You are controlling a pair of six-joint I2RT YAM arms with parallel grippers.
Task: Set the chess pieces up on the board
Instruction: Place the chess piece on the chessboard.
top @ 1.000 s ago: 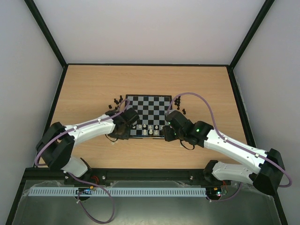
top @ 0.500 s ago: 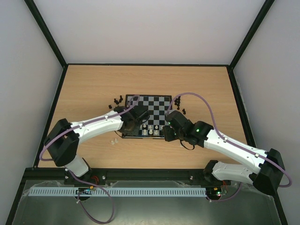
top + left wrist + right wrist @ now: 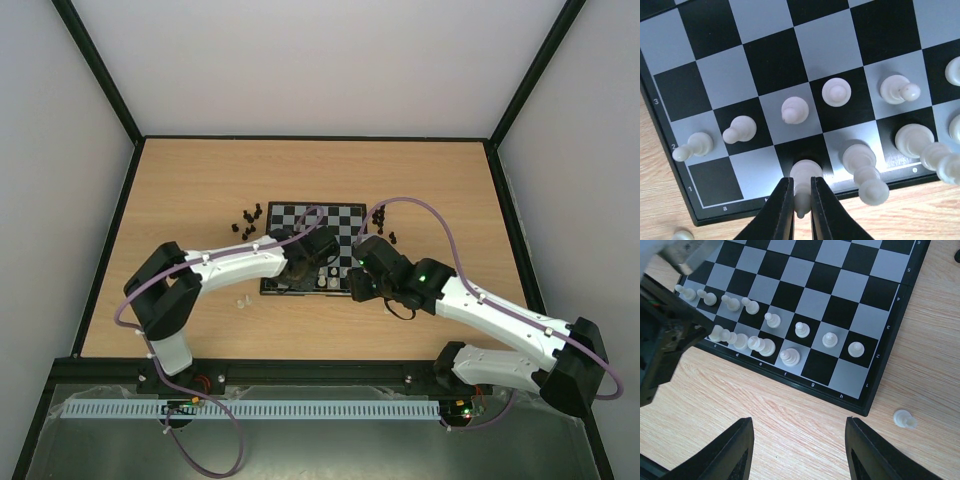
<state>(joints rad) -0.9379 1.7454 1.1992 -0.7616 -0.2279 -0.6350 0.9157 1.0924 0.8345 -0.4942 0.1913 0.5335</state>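
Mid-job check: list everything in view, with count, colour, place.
board: one, black and pale-grey, mid-table.
whitish pawns: eight, second row.
whitish back-row pieces: four, files c to f.
loose whitish pieces: at least two, table, off the board's near corners.
black pieces: several, table, both sides of the board.
table: one, light wood.
left pincer: shut on the c-file piece.
right pincer: open, empty, above table by board's near edge.

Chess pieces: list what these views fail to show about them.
- Top external: the left arm and right arm cover the board's near rows; white pieces there too small to identify.
- Left wrist: the left gripper's jaws cover the held piece's sides; right-edge pieces cut off, blurred.
- Right wrist: the left arm hides the board's corner.
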